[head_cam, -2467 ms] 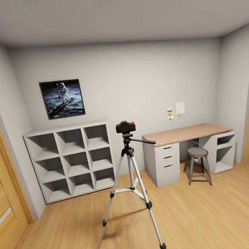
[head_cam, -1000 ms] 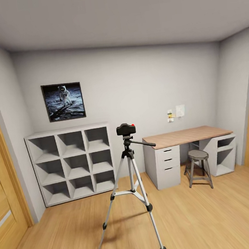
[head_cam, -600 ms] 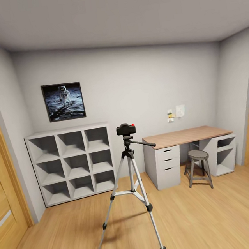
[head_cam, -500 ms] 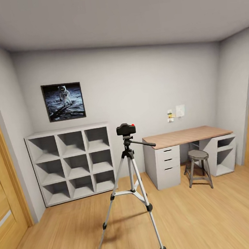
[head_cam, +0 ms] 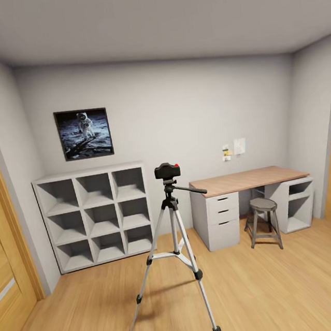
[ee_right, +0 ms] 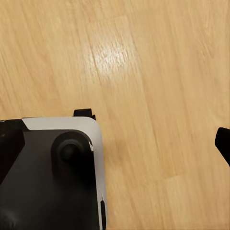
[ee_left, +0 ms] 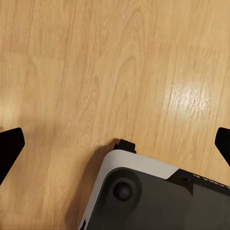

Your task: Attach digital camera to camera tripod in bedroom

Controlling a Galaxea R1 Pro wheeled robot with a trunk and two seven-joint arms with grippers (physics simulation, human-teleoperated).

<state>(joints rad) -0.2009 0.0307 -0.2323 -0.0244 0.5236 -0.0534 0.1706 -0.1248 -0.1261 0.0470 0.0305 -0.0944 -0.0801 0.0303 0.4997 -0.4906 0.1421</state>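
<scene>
Wood plank floor (head_cam: pixel 286 285), pale grey walls (head_cam: pixel 179 111)

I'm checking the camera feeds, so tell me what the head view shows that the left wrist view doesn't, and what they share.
Head view alone: the small black digital camera atop the silver-legged camera tripod, white cube shelves, a wood-topped desk, a grey stool. Left wrist view alone: the left tool's black fingertips spread wide, and the robot's white-and-black base. Shared: the light wood plank floor.

One digital camera (head_cam: pixel 166 170), one camera tripod (head_cam: pixel 175 248), one stool (head_cam: pixel 264 221), one desk (head_cam: pixel 251 201), seemingly nine shelf cubes (head_cam: pixel 98 217).
</scene>
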